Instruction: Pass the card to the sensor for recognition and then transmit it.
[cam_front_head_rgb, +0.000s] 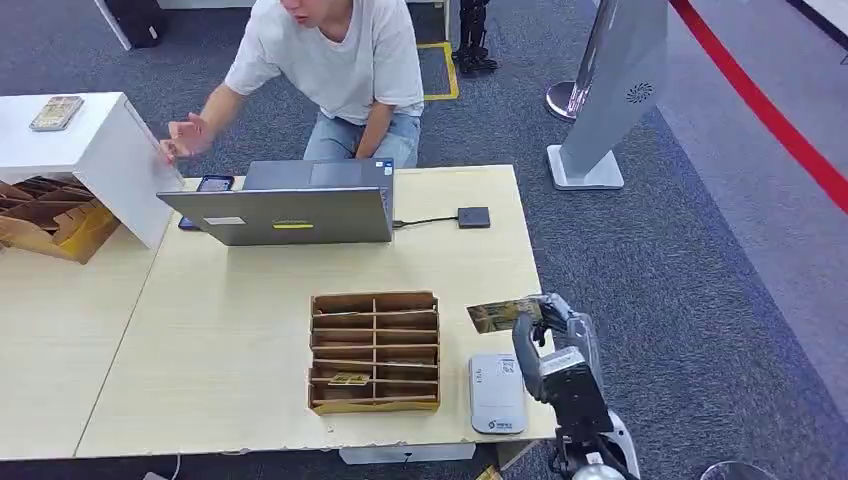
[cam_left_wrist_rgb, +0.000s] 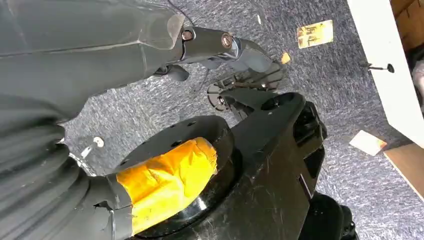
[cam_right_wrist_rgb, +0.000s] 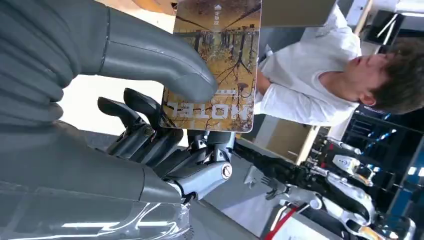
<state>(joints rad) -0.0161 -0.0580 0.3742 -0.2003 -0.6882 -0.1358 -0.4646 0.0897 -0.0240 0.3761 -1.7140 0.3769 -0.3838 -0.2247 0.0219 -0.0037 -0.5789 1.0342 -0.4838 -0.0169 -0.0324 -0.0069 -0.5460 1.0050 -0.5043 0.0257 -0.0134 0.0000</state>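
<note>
My right hand (cam_front_head_rgb: 548, 335) hovers at the table's right edge and pinches a yellow-brown hotel card (cam_front_head_rgb: 497, 315) that sticks out to the left over the tabletop. In the right wrist view the thumb (cam_right_wrist_rgb: 165, 65) presses the card (cam_right_wrist_rgb: 220, 55) against the dark fingers (cam_right_wrist_rgb: 145, 130). The white card sensor (cam_front_head_rgb: 497, 392) lies flat on the table just below and in front of the held card. A brown slotted card holder (cam_front_head_rgb: 375, 350) with one card in a lower slot stands left of the sensor. My left hand (cam_left_wrist_rgb: 235, 55) hangs over grey carpet with its fingers open and nothing in them.
A person (cam_front_head_rgb: 335, 60) sits behind the table, one hand raised beside a white box (cam_front_head_rgb: 100, 150). A grey laptop (cam_front_head_rgb: 290, 205) and a small black device (cam_front_head_rgb: 473, 217) on a cable lie at the back. A grey kiosk stand (cam_front_head_rgb: 610, 90) stands on the carpet to the right.
</note>
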